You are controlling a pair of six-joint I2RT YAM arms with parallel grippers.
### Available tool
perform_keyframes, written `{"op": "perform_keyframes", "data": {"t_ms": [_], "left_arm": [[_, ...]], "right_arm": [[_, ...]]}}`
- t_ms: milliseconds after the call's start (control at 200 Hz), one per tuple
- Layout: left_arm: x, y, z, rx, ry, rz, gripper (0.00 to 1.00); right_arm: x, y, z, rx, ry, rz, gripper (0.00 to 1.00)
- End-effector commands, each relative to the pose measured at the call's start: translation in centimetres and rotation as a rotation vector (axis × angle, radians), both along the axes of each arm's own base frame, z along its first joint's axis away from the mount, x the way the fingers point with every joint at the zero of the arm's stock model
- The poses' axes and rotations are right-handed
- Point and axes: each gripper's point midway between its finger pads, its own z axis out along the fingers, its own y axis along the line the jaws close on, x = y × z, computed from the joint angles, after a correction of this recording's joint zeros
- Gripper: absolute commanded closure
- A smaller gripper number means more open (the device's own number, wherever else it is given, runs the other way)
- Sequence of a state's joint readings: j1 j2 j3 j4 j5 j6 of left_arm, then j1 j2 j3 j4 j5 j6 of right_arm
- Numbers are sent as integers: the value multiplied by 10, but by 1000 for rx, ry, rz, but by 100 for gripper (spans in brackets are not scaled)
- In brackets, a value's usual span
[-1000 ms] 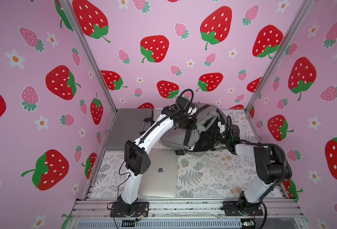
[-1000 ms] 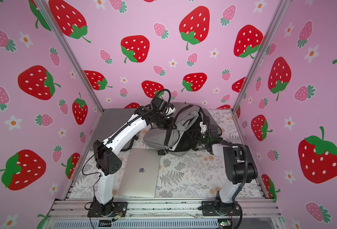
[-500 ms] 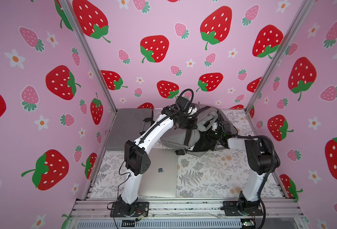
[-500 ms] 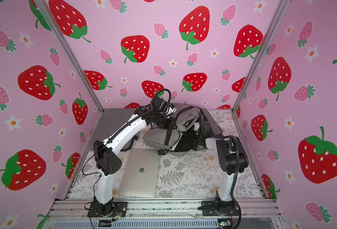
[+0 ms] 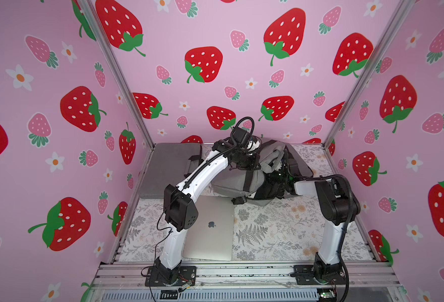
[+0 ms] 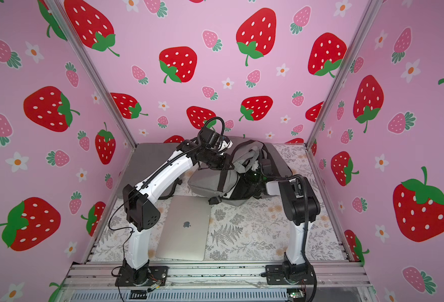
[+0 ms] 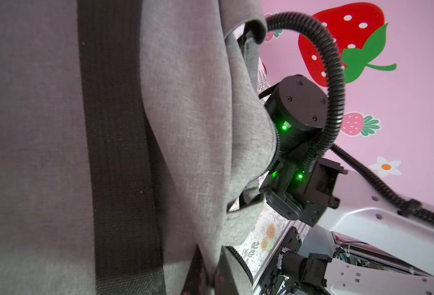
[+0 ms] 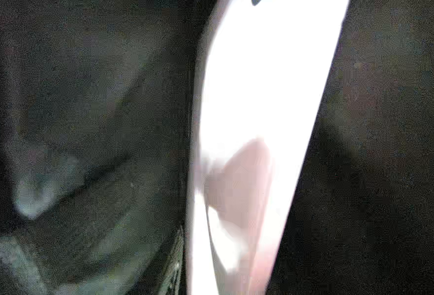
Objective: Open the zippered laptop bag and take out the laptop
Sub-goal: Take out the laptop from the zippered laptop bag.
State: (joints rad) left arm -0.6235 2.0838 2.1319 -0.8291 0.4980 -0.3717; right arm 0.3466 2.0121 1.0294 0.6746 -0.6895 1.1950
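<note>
The laptop [image 5: 210,235] lies flat and closed on the desk [image 5: 281,227] at the front edge, beside the left arm's base and just clear of the bag [image 5: 238,180]. The take-out step is not done, though: another, white laptop is still in the bag. The bag slumps at the rear edge, right of a grey pad [image 5: 168,170] in the rear left corner. Its mouth gapes, with zipper [image 7: 236,258] teeth showing along one lip. The left end effector [image 5: 249,163] is closed and pressed against the bag's upper flap. Whether it pinches fabric I cannot tell. The right arm [image 5: 330,198] reaches into the mouth and the right end effector is buried inside, partly open, though any hold cannot be told. Its wrist view shows only a dark lining and the bright white laptop. The next move likely calls for gripping the white laptop and drawing it straight out without snagging a strap [image 7: 116,127], then freeing the flap.
</note>
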Motion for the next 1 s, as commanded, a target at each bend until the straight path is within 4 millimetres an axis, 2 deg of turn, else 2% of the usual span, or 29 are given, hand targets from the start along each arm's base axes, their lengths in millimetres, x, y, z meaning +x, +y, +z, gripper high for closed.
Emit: {"op": "perform_keyframes", "data": {"t_ms": [0, 115, 280, 515, 730, 996], "left_arm": [[-10, -21, 52, -174, -106, -92, 100], [-12, -19, 44, -168, -90, -98, 100], [-12, -16, 36, -158, -79, -90, 100], [-2, 4, 27, -147, -74, -24, 100], [10, 20, 17, -162, -57, 40, 100], [14, 16, 1, -159, -21, 39, 100]], "right_arm": [[0, 20, -2, 82, 32, 6, 59], [-3, 29, 1, 95, 25, 24, 62], [-5, 29, 0, 44, -3, 35, 81], [-9, 13, 27, 25, -90, 30, 100], [-20, -9, 60, 16, -168, 15, 100], [-36, -51, 78, 5, -190, -40, 100]]}}
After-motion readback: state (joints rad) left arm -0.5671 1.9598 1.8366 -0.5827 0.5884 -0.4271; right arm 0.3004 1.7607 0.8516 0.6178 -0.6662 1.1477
